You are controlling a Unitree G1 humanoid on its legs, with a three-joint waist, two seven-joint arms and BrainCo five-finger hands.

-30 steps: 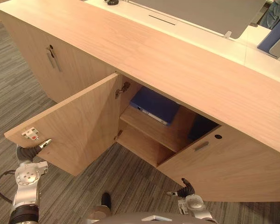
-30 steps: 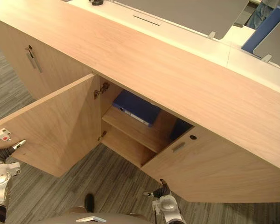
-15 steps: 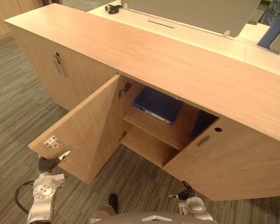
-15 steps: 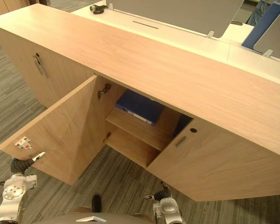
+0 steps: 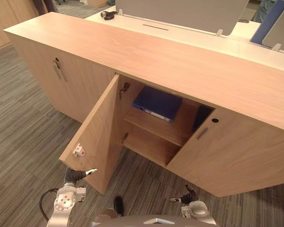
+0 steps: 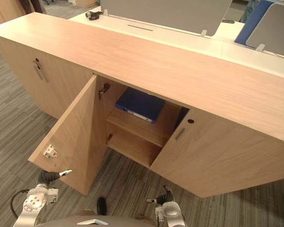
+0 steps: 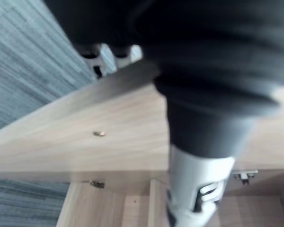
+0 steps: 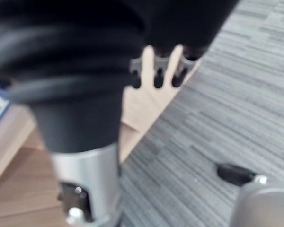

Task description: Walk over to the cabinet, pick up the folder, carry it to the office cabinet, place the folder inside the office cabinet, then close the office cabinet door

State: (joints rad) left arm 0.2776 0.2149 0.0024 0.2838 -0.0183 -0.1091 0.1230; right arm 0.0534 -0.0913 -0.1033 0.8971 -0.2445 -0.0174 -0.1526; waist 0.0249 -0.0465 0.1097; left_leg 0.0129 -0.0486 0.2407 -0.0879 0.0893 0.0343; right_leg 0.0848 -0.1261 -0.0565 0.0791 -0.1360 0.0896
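The blue folder [image 5: 157, 105] lies flat on the upper shelf inside the wooden office cabinet [image 5: 180, 66]. The cabinet's left door [image 5: 99, 132] stands open, swung out about square to the front. My left hand [image 5: 78, 174] is partway up that door's free edge, its straight fingers [image 7: 98, 56] behind the door and its thumb [image 7: 199, 189] over the inner face. My right hand [image 6: 164, 195] hangs low in front of the cabinet's right door [image 5: 227, 156], with its fingers [image 8: 156, 71] relaxed and nothing in it.
A second cabinet door with a metal handle [image 5: 59, 71] is shut to the left of the opening. Behind the cabinet runs a white desk [image 5: 189, 35] with grey and blue screens. Grey striped carpet [image 5: 23, 127] covers the floor around me.
The open door has swung from wide open to about square with the cabinet, my left hand moving with its free edge. The view has also shifted. The folder has stayed on the shelf.
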